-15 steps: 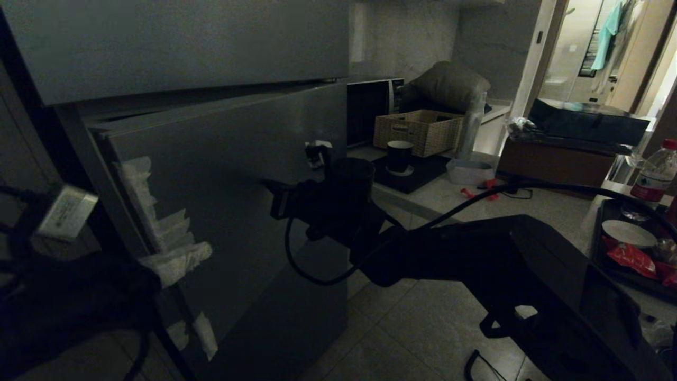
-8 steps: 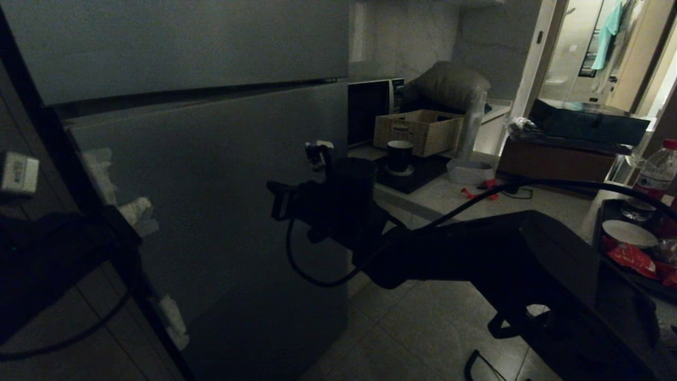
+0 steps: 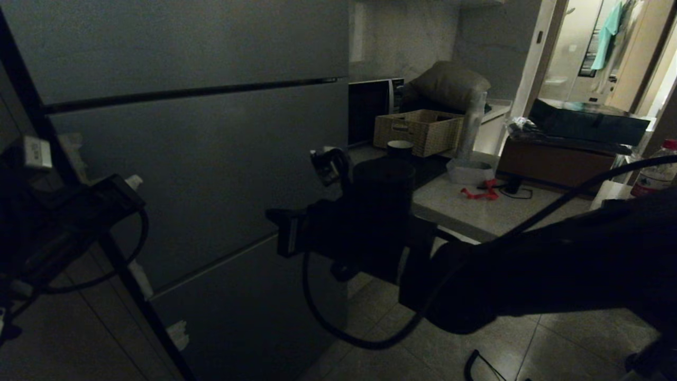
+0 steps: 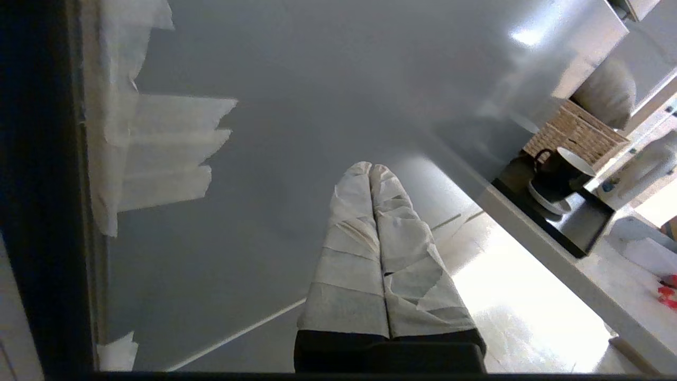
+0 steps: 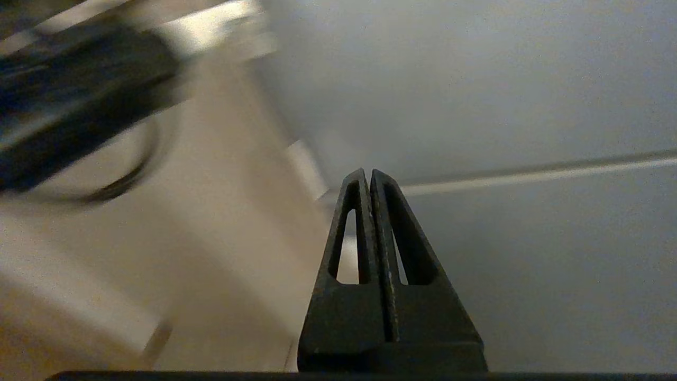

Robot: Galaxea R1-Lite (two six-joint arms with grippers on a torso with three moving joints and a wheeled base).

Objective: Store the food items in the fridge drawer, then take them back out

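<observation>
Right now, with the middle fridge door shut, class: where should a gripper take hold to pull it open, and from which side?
Probably the left edge of the fridge door, at the white tape strips beside the dark gap. Its face is flat, no handle showing, so only that edge offers purchase. Come from the robot's left, hooking fingers behind it; the left gripper, shut, is nearest.

Pale tabletop [image 3: 476,211] far right of the fridge, bearing a woven basket [image 3: 418,132], a dark mug [image 3: 399,148] on a dark tray [image 4: 582,225], a red scrap [image 3: 478,193]. Tiled floor [image 3: 555,344] below.
</observation>
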